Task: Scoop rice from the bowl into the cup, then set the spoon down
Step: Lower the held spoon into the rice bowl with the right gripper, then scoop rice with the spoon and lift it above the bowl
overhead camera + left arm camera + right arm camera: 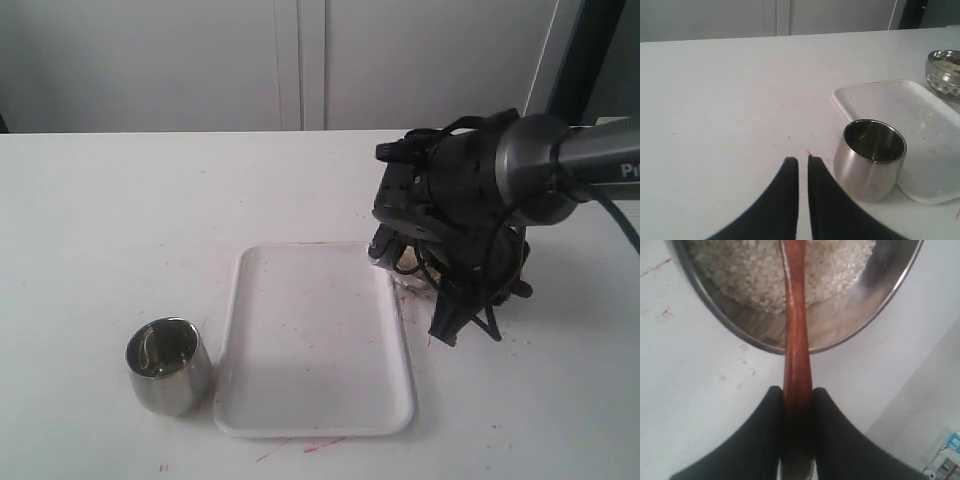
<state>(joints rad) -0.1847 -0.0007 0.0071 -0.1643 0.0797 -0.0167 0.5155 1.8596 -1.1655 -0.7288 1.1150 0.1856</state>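
Note:
In the right wrist view my right gripper [797, 394] is shut on the slim handle of the reddish-brown wooden spoon [795, 325]. The handle crosses the rim of the steel bowl [855, 315] and runs over the off-white rice [735, 270]; the spoon's head is out of frame. In the exterior view the right arm [460, 190] hangs over the bowl and hides most of it. The steel cup [168, 365] stands upright left of the tray, with no rice visible inside. My left gripper [803, 161] hovers well away from the cup [871, 159], fingers nearly touching and holding nothing.
A white rectangular tray [310, 340] lies between cup and bowl, with faint red specks on it. The tray [912, 107] and the bowl [944, 75] also show beyond the cup in the left wrist view. A few loose grains [742, 362] lie on the table by the bowl.

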